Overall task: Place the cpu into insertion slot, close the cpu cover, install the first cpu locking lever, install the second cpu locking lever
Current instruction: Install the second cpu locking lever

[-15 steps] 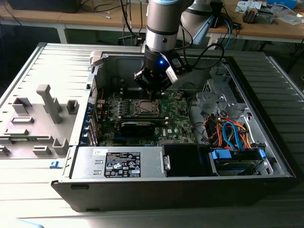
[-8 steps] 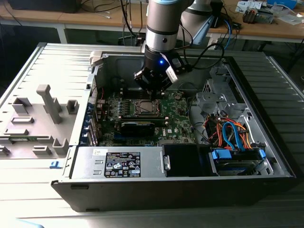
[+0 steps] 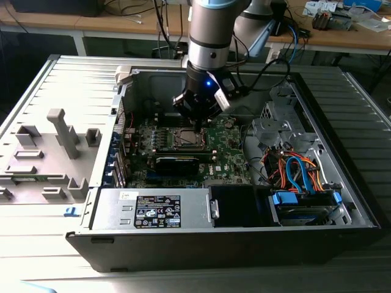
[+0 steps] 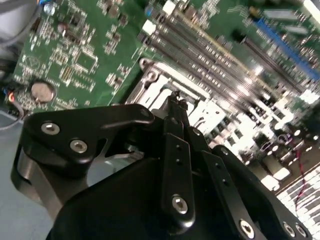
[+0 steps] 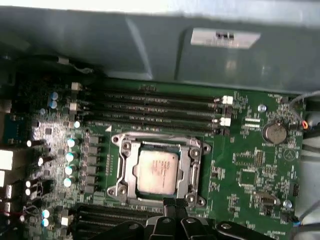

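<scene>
With the cpu [image 5: 156, 171] already seated in the insertion slot [image 5: 125, 172] under the lowered cpu cover [image 5: 192, 165], the gripper [image 4: 176, 102], fingers pinched together and holding nothing, should press squarely at the socket's near edge without slipping.

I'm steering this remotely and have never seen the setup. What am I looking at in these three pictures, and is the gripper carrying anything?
The exterior view looks at an open computer case from outside. A robot arm reaches down into it, with its gripper just above the green circuit board. The two wrist views come from cameras riding on the arm.

In the first wrist view the cpu already sits in the insertion slot, with the cpu cover closed around it. Long memory slots run beside it.

In the second wrist view the gripper has its fingers together at the socket's edge. I see nothing carried between them.
</scene>
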You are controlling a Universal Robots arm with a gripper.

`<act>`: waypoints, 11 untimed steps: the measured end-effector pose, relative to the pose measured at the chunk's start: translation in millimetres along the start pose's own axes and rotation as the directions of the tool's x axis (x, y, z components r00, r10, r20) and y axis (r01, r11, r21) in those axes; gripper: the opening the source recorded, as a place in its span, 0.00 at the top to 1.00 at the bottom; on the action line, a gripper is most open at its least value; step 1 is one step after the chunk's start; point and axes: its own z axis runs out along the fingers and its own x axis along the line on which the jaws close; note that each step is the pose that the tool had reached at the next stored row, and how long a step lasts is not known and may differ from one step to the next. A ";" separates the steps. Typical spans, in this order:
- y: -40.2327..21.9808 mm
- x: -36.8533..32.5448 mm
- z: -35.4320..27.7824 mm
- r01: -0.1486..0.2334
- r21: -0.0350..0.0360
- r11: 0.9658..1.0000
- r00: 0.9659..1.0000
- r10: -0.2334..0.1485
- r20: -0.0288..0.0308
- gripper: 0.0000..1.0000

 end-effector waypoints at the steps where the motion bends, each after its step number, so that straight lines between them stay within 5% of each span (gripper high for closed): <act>1: -5.1 0.4 0.7 0.000 0.000 1.000 1.000 0.000 0.000 0.89; 3: -15.6 1.4 2.2 0.000 -0.006 1.000 1.000 0.000 0.001 0.89; 5: -21.8 2.0 3.0 0.001 -0.025 1.000 1.000 -0.001 0.002 0.89; 8: -29.9 3.8 3.9 0.003 -0.070 0.998 1.000 -0.002 0.007 0.89; 11: -35.9 7.1 5.1 0.004 -0.097 0.995 1.000 -0.003 0.010 0.89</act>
